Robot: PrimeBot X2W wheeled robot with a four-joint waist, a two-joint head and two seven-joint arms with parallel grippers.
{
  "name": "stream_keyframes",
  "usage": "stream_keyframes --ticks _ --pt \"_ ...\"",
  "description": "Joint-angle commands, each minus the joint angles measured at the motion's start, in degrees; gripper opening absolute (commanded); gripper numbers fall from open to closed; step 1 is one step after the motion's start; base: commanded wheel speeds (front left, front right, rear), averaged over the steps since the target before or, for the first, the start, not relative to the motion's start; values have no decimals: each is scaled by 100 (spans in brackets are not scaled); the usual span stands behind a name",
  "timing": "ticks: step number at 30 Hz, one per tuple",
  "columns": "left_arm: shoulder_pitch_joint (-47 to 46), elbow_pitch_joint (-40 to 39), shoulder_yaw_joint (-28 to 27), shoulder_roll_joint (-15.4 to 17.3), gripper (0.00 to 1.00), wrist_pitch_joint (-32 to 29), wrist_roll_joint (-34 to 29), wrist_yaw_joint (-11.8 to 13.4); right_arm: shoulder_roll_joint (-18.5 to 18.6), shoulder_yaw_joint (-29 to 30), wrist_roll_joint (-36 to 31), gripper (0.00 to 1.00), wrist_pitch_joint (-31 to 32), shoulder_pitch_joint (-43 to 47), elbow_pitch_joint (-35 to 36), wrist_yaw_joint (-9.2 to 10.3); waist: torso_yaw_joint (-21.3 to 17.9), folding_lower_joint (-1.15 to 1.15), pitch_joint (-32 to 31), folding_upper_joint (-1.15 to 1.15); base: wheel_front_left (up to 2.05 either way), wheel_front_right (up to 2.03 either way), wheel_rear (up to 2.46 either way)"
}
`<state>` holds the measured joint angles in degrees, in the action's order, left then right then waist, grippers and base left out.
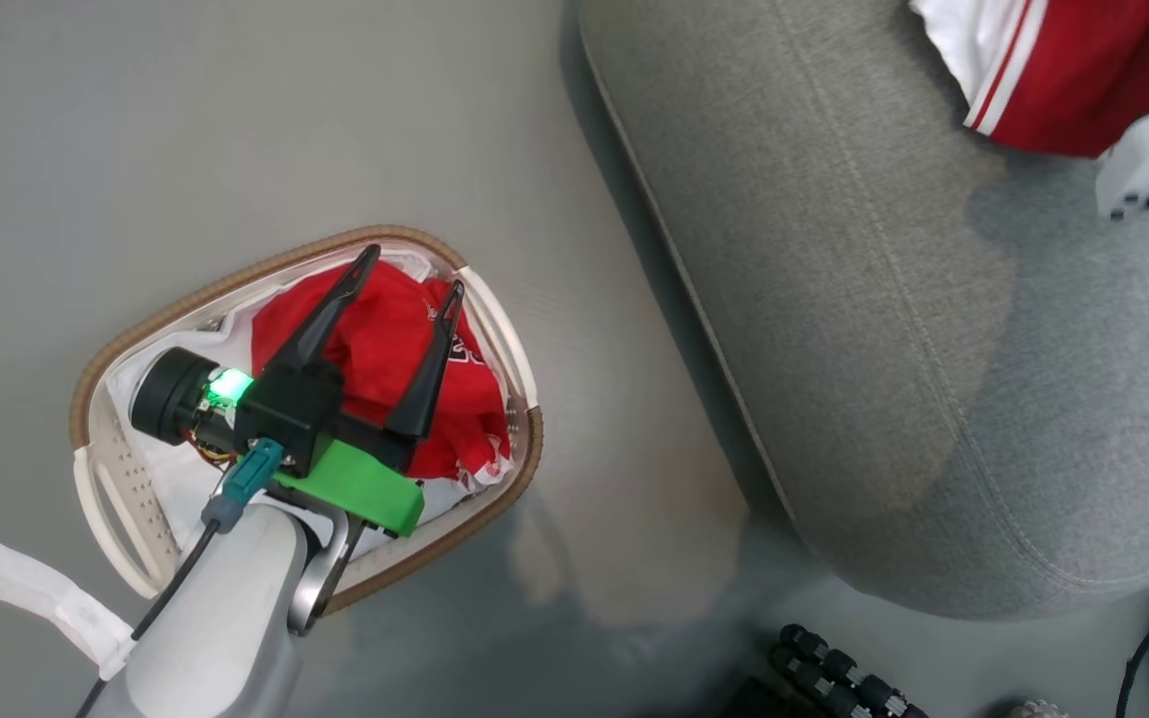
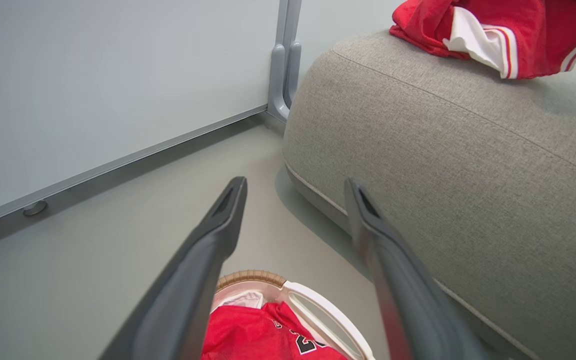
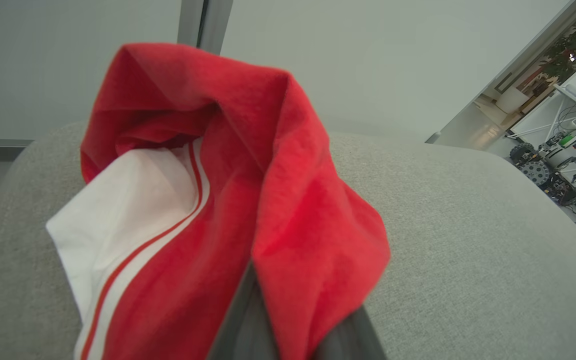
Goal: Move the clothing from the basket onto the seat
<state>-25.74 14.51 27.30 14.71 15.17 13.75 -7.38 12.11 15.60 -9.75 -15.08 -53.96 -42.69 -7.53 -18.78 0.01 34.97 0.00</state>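
left fingers apart above basket, seat near

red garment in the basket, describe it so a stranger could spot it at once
Left of the big grey seat, an oval white basket with a brown woven rim sits on the floor. The crumpled red garment lies inside it; the other red garment is up on the seat.

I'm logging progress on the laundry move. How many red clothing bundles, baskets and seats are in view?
Red clothing bundles: 2, the basket bundle and the seat bundle
Basket: 1
Seat: 1
Total: 4
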Motion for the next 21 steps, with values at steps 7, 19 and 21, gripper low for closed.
stream_keyframes --ticks 7,19,21 --pt "164 28 -60 -28 100 -3 7 -16 -252 694 -53 100 -14 1131 376 8 75 -1 -166 0 0 0 0" --pt "552 194 -302 -434 100 -3 -1 -16 -452 617 334 100 -14 2509 1601 8 -7 -1 -1126 0 0 0 0" --pt "631 239 -400 -493 100 -2 -24 -16 -471 412 415 100 -14 2581 1839 8 31 -1 -1279 0 0 0 0"
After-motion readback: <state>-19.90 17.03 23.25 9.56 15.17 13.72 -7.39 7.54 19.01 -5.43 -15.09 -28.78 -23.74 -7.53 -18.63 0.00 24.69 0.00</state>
